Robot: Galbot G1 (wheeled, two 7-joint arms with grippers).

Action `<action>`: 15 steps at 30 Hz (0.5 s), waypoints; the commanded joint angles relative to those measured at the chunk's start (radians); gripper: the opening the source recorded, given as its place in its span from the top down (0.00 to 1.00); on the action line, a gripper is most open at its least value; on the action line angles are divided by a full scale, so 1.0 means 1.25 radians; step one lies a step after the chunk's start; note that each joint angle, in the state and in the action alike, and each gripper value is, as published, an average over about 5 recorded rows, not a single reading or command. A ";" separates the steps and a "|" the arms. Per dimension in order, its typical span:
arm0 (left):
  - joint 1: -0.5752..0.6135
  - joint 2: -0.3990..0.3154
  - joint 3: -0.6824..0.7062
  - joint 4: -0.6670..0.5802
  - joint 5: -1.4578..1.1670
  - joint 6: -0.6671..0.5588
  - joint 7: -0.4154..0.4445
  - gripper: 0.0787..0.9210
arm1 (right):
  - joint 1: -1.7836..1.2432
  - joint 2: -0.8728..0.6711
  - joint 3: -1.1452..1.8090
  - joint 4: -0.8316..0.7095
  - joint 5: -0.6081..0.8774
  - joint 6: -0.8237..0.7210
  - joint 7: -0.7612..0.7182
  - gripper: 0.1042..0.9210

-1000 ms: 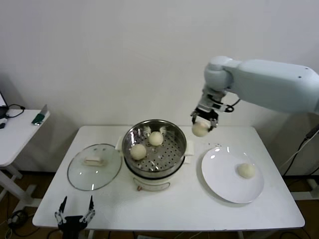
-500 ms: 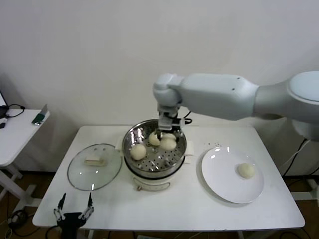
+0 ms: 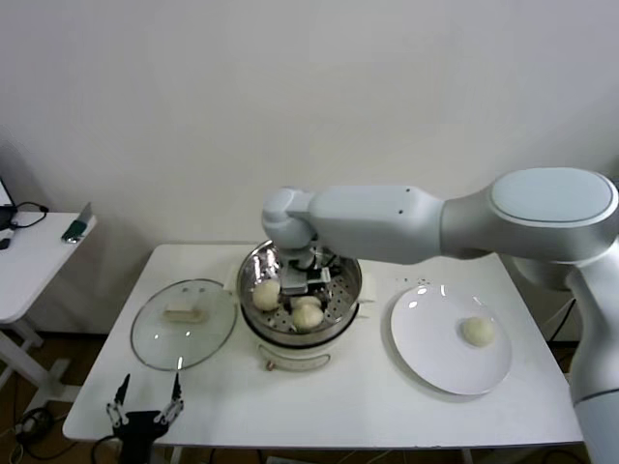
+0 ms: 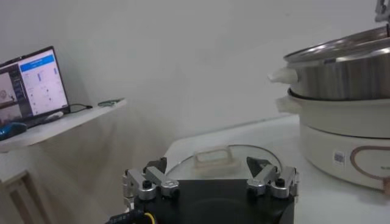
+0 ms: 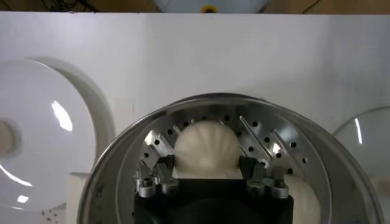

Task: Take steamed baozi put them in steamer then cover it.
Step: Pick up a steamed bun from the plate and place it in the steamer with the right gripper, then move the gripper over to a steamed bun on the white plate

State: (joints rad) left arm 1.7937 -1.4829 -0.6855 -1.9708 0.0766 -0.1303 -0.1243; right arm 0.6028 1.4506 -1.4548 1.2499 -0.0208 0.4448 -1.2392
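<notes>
You had swung the right claw (image 3: 306,286) from beside the steamer (image 3: 340,309) down into it, so the bun that had been carried in the air now sat low on the perforated tray. In the right wrist view the right claw's fingers (image 5: 158,172) still flanked that baozi (image 5: 205,146) closely; whether they still pressed it or had just let go could not be told. Just beside the claw lay a second bun (image 3: 266,294), with another (image 3: 308,315) hidden behind the claw toward the far rim. Farther to its right, one bun (image 3: 477,331) remained on the white plate (image 3: 435,358). To its left the cover (image 3: 184,324) lay flat on the surface (image 3: 368,406). Your left claw (image 3: 145,416) waited open off the surface's near edge, beyond the cover.
</notes>
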 commanded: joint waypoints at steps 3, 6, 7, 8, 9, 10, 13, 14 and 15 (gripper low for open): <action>-0.003 0.003 -0.002 0.000 -0.002 0.002 0.000 0.12 | -0.030 0.025 0.002 -0.004 -0.011 0.008 0.004 0.26; -0.004 0.003 -0.003 -0.001 -0.003 0.003 0.000 0.12 | -0.029 0.022 0.006 -0.006 -0.018 0.009 0.007 0.19; -0.005 0.003 -0.003 -0.001 -0.003 0.003 0.000 0.12 | -0.029 0.019 0.009 -0.007 -0.027 0.012 0.008 0.17; -0.005 0.003 -0.003 -0.001 -0.003 0.003 0.000 0.12 | -0.028 0.017 0.014 -0.008 -0.038 0.016 0.008 0.15; -0.006 0.003 -0.003 -0.001 -0.003 0.003 0.000 0.12 | -0.026 0.013 0.019 -0.010 -0.048 0.020 0.008 0.14; -0.006 0.002 -0.002 -0.001 -0.003 0.003 0.000 0.12 | -0.022 0.009 0.024 -0.011 -0.056 0.023 0.008 0.13; -0.007 0.002 -0.002 0.000 -0.002 0.002 0.000 0.12 | -0.006 -0.008 0.040 -0.013 -0.059 0.020 0.010 0.12; -0.006 0.002 -0.002 -0.001 -0.002 0.002 0.000 0.12 | 0.001 -0.015 0.047 -0.012 -0.058 0.017 0.012 0.12; -0.006 0.002 -0.002 -0.002 -0.002 0.003 0.000 0.12 | 0.010 -0.025 0.054 -0.011 -0.056 0.014 0.014 0.12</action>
State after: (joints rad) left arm 1.7856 -1.4801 -0.6877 -1.9718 0.0735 -0.1275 -0.1242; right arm 0.5949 1.4424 -1.4200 1.2380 -0.0630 0.4590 -1.2278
